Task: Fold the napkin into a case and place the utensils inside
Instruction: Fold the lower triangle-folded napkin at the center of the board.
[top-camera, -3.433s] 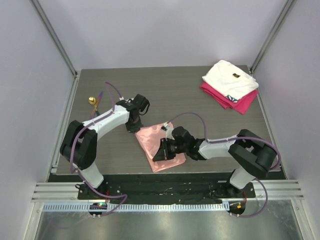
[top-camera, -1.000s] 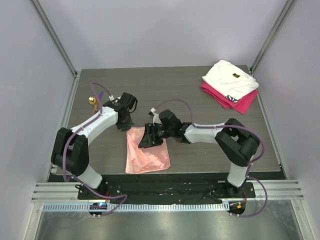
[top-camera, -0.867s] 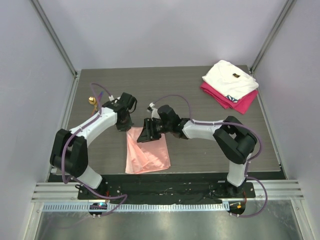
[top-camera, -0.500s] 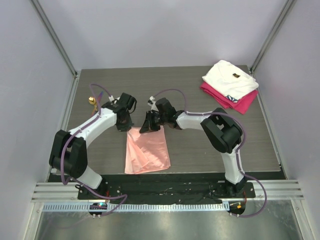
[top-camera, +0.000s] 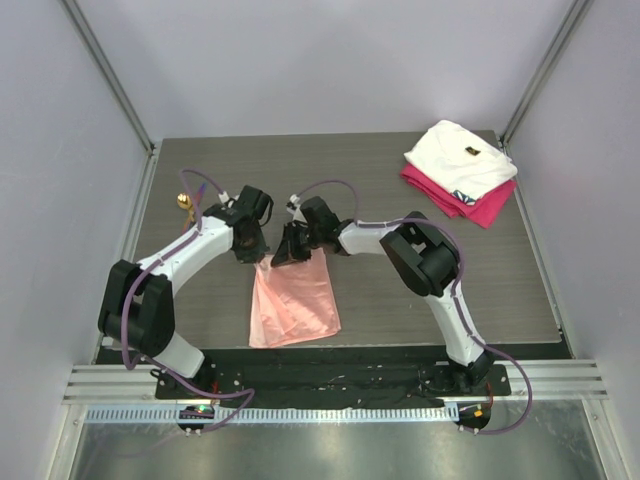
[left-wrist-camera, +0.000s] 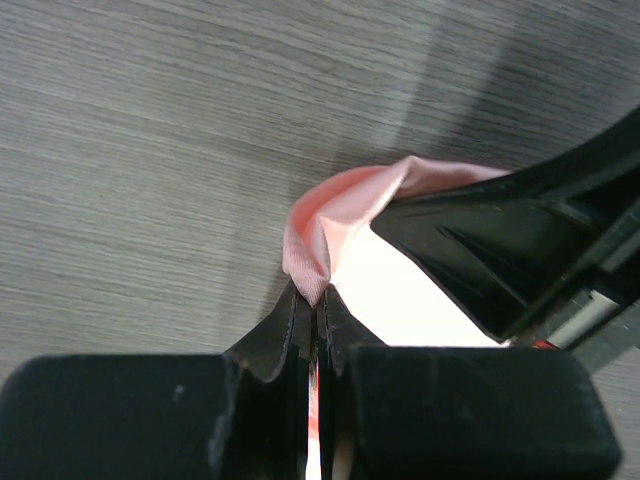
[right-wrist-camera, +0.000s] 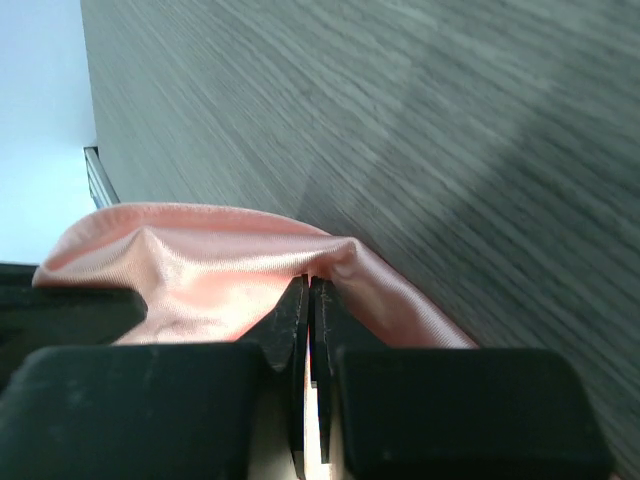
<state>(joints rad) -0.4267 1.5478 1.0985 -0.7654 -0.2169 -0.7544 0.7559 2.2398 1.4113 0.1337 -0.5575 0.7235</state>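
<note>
1. Napkin (top-camera: 296, 300): salmon-pink, slightly shiny. It lies by the middle of the tabletop's near edge. Its far edge is lifted off the wood, since both grippers hold it there, probably to carry that edge over for a fold.
2. Left gripper (left-wrist-camera: 315, 300): fingers pressed together on the napkin's far left corner, with a small pucker of cloth above the tips.
3. Right gripper (right-wrist-camera: 308, 290): pinching the napkin's far edge just beside the left gripper, with cloth humped over its tips.
4. Utensils (top-camera: 186, 202): gold bowl and thin handles near the left edge, well apart from the napkin. They likely wait for the case.
5. Tabletop (top-camera: 350, 170): grey wood grain, matt. A folded white cloth (top-camera: 460, 155) sits on a magenta cloth (top-camera: 472, 206) at the far right corner.
6. Walls (top-camera: 320, 60): pale lilac, with metal posts at the corners.
</note>
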